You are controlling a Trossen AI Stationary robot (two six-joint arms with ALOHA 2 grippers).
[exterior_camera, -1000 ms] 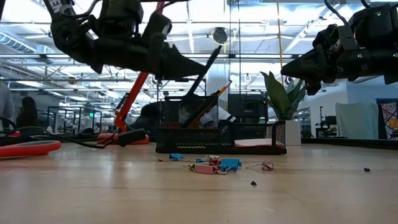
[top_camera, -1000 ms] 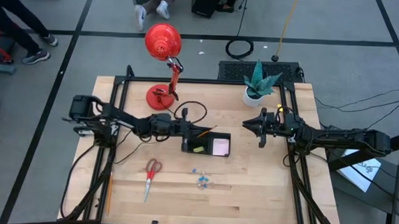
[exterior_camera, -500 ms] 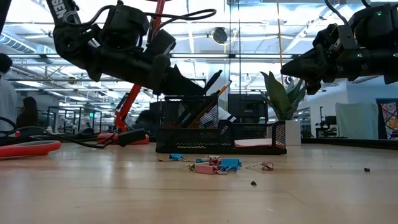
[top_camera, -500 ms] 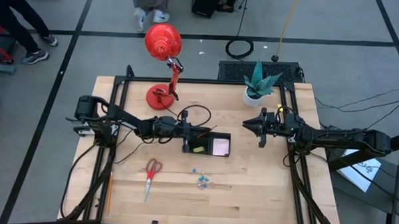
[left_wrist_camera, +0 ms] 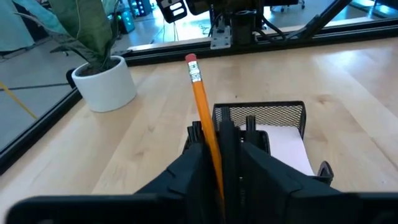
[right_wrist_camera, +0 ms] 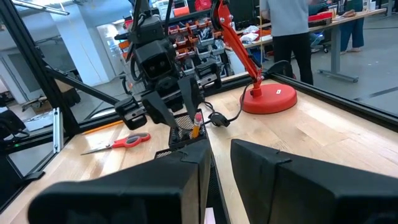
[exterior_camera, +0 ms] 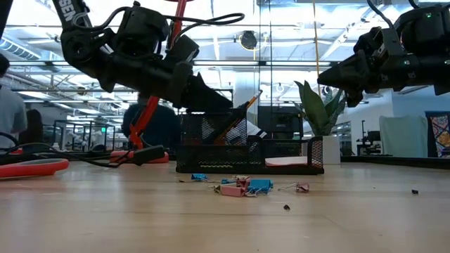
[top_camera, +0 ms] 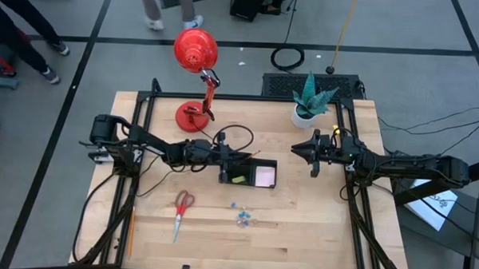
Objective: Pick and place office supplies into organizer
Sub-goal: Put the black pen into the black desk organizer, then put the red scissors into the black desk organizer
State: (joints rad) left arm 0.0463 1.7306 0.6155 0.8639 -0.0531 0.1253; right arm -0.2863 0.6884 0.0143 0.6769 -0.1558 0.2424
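Pencil (left_wrist_camera: 200, 99), orange with a pink eraser, stood tilted in the mesh cup of the black organizer (top_camera: 248, 173) near the middle of the table (top_camera: 316, 233). The left tool (left_wrist_camera: 219, 149) hung right over that cup, its fingers slightly spread on either side of the pencil; whether they touched it I cannot tell. The right tool (top_camera: 296, 151) hovered beside the plant pot (top_camera: 304, 116), fingers nearly pressed together, holding nothing. Scissors (top_camera: 181, 211) and small clips (exterior_camera: 242, 186) lay on the table.
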